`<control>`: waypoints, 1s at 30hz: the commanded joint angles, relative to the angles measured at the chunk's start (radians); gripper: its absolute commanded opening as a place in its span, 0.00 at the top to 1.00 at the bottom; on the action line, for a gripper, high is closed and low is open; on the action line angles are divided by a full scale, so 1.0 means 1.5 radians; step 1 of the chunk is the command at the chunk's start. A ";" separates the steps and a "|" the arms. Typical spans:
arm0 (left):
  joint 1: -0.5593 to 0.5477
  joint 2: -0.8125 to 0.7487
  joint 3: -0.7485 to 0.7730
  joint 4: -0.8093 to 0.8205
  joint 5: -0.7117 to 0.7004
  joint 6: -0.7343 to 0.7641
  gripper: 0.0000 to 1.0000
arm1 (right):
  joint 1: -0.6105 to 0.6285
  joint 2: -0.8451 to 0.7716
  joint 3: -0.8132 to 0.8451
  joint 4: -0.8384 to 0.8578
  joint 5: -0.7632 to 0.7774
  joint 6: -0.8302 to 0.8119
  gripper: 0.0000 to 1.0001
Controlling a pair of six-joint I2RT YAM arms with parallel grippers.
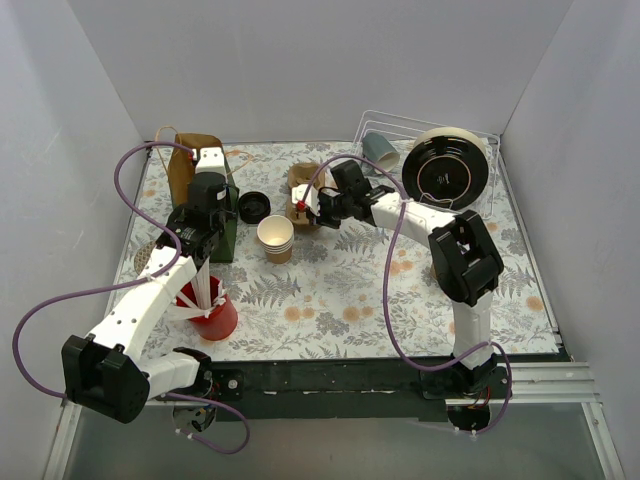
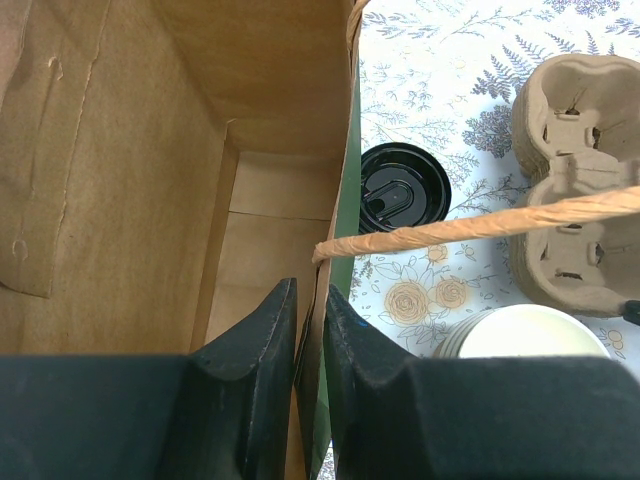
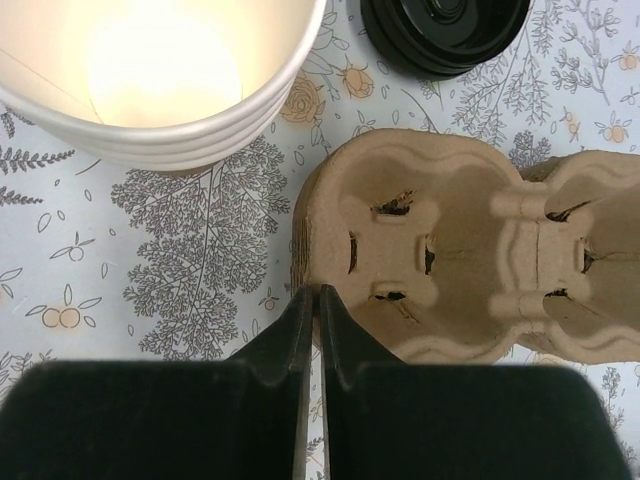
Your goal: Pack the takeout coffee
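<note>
A stack of tan takeout coffee cups (image 1: 276, 238), white inside and without a lid, stands mid-table; it also shows in the wrist views (image 3: 160, 80) (image 2: 525, 335). A black lid (image 1: 254, 206) (image 2: 400, 190) (image 3: 445, 30) lies flat beside it. The brown paper bag (image 1: 195, 160) stands open at the back left. My left gripper (image 1: 205, 215) (image 2: 312, 300) is shut on its right wall (image 2: 335, 170). A pulp cup carrier (image 1: 305, 190) (image 3: 470, 250) (image 2: 580, 170) lies right of the lid. My right gripper (image 1: 315, 208) (image 3: 318, 295) is shut on its near rim.
A red cup of white sticks (image 1: 210, 310) stands at the front left, by the left arm. At the back right a wire rack (image 1: 480, 135) holds a black plate (image 1: 445, 172) and a grey-blue mug (image 1: 380, 148). The bag's twisted paper handle (image 2: 480, 225) crosses the left wrist view.
</note>
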 commanded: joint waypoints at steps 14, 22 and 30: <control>0.001 0.003 -0.009 -0.010 -0.009 0.002 0.84 | -0.003 -0.073 -0.061 0.122 0.027 0.036 0.99; 0.001 0.005 -0.009 -0.011 -0.008 -0.001 0.84 | -0.002 -0.091 -0.102 0.210 0.066 0.060 0.99; 0.001 0.003 -0.010 -0.010 -0.008 -0.001 0.84 | 0.002 -0.124 -0.173 0.326 0.116 0.077 0.99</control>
